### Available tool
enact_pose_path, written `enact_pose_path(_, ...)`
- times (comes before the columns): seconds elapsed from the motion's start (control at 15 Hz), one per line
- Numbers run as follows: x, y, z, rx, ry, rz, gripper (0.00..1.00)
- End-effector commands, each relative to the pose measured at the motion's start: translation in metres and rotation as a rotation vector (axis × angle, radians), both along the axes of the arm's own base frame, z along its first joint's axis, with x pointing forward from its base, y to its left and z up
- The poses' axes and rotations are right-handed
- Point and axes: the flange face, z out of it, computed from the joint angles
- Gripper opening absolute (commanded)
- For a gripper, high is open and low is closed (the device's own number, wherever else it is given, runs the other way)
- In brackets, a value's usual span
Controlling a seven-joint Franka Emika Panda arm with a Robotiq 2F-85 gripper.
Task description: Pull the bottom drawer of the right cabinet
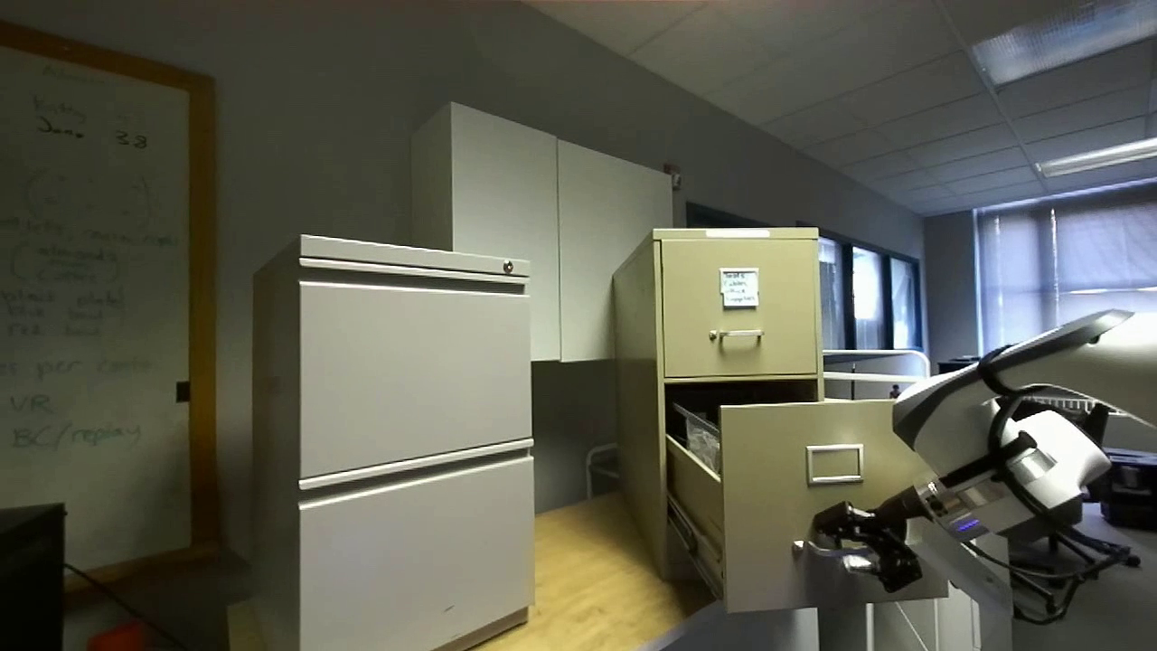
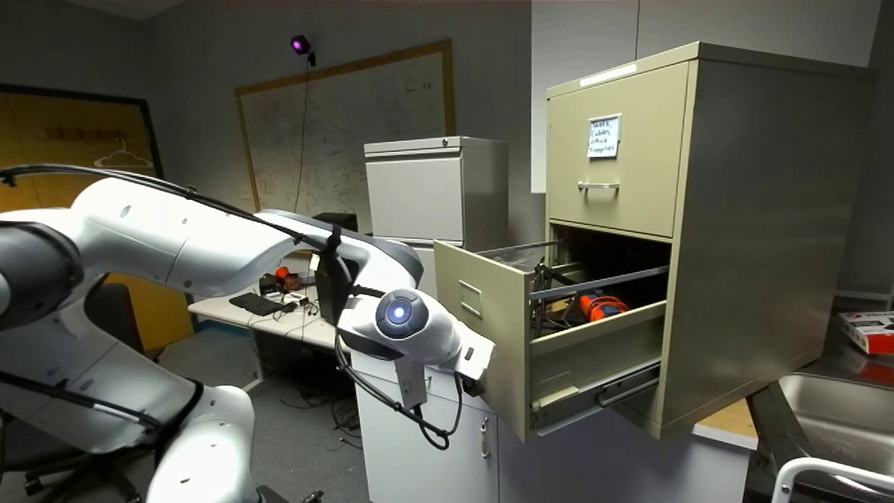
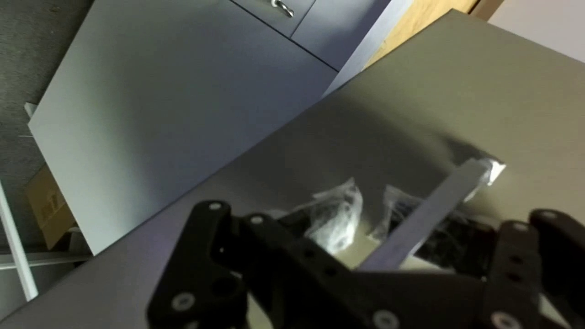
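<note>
Pull's only partly done, I'd say: bottom drawer (image 1: 768, 493) is partly out of right cabinet (image 2: 754, 230), contents (image 2: 602, 307) showing, gripper (image 3: 367, 214) part-closed at its handle (image 3: 432, 212) (blurry, can't tell if clamped), leaving much of the travel plus release.

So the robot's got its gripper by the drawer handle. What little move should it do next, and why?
Probably a gentle tug straight out from the beige filing cabinet, stopping if it resists. The gripper is at the handle, and the bottom drawer stands out with its slide rail showing, so pulling along the rail seems sensible. I can't tell how much farther it slides.
</note>
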Motion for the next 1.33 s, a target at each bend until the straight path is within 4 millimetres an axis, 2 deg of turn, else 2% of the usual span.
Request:
enact_pose_path(0.0, -0.013, 0.012, -0.042, -0.008, 0.167, 0.023, 0.59)
enact_pose_path(0.07, -0.016, 0.015, -0.041, -0.029, 0.188, 0.008, 0.66)
enact_pose_path(0.13, -0.01, 0.01, -0.034, -0.051, 0.209, -0.013, 0.73)
enact_pose_path(0.2, 0.004, -0.001, -0.024, -0.064, 0.228, -0.046, 0.81)
enact_pose_path(0.27, 0.003, 0.001, -0.018, -0.088, 0.244, -0.094, 0.9)
enact_pose_path(0.33, -0.007, 0.011, -0.02, -0.115, 0.26, -0.139, 0.99)
enact_pose_path(0.4, -0.003, 0.013, -0.014, -0.128, 0.258, -0.2, 1.0)
enact_pose_path(0.47, 0.011, 0.009, -0.003, -0.133, 0.253, -0.237, 1.0)
enact_pose_path(0.6, 0.015, 0.021, 0.011, -0.154, 0.238, -0.336, 1.0)
enact_pose_path(0.67, 0.007, 0.03, 0.012, -0.158, 0.224, -0.384, 1.0)
enact_pose_path(0.8, 0.018, 0.037, 0.029, -0.148, 0.183, -0.462, 1.0)
enact_pose_path(1.27, 0.008, 0.059, 0.07, -0.163, 0.066, -0.675, 1.0)
